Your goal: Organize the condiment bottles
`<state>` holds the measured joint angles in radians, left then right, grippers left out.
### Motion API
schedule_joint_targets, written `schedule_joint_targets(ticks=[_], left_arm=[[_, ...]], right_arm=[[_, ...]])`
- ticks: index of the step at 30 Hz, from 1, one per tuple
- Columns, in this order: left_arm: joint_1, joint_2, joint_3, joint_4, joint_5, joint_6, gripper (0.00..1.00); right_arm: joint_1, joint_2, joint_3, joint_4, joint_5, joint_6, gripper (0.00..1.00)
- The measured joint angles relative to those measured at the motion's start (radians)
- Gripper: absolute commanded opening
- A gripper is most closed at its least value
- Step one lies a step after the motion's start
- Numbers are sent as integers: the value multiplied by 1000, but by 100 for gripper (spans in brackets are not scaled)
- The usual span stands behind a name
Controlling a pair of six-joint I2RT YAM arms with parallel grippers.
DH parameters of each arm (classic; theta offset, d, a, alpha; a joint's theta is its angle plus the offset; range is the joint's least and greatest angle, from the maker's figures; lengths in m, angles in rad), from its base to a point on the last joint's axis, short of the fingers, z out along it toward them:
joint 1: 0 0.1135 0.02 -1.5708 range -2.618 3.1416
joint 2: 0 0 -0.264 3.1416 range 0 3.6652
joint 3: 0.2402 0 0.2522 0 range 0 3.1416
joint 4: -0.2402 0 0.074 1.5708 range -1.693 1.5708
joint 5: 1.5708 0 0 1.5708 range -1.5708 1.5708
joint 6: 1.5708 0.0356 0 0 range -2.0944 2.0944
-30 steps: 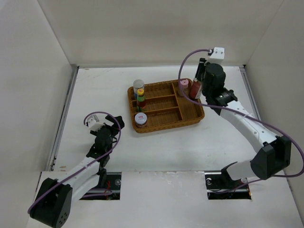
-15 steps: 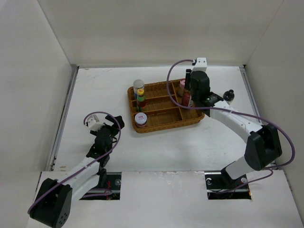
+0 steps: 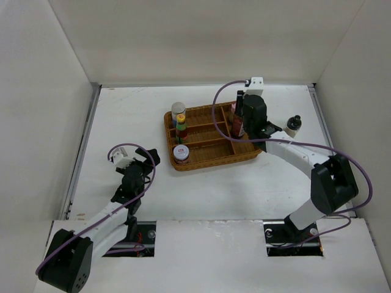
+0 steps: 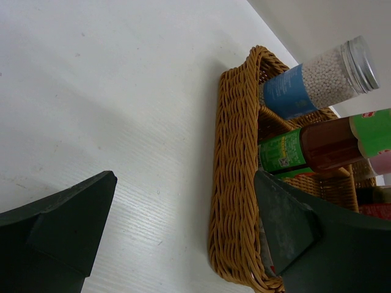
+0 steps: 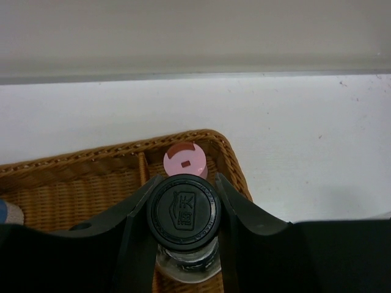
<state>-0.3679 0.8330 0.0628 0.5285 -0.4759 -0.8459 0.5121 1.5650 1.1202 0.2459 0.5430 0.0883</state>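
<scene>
R hand (image 3: 241, 117) clamped on upright black-cap bottle (image 5: 183, 211), at far-right slot of tray (image 5: 91, 160), just beside pink shaker (image 5: 185, 163); L hand (image 4: 183, 183) apart, well away.

top: high, behind arms, looking down | wrists: close-up | shared: wicker tray (image 3: 211, 148)

Soft, even light from above fills the top view. The white table (image 3: 201, 183) is bright, and the tray (image 3: 220, 160) throws only a faint shadow on its near side. From the left wrist, a grey shadow lies on the table left of the tray, the jar lid (image 4: 360, 61) gleams, and the dark left fingers (image 4: 55, 238) are blurred. From the right wrist, the bottle (image 5: 183, 210) cap is sharp, the right fingers (image 5: 137, 238) are near-black, and the wall (image 5: 195, 30) beyond the tray is dim.
</scene>
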Motion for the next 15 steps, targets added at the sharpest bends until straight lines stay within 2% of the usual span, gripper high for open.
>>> schedule_joint_targets(ticks=[15], left_arm=[[0, 0, 0, 0, 10, 0, 100]], right_arm=[[-13, 13, -5, 64, 6, -30, 36]])
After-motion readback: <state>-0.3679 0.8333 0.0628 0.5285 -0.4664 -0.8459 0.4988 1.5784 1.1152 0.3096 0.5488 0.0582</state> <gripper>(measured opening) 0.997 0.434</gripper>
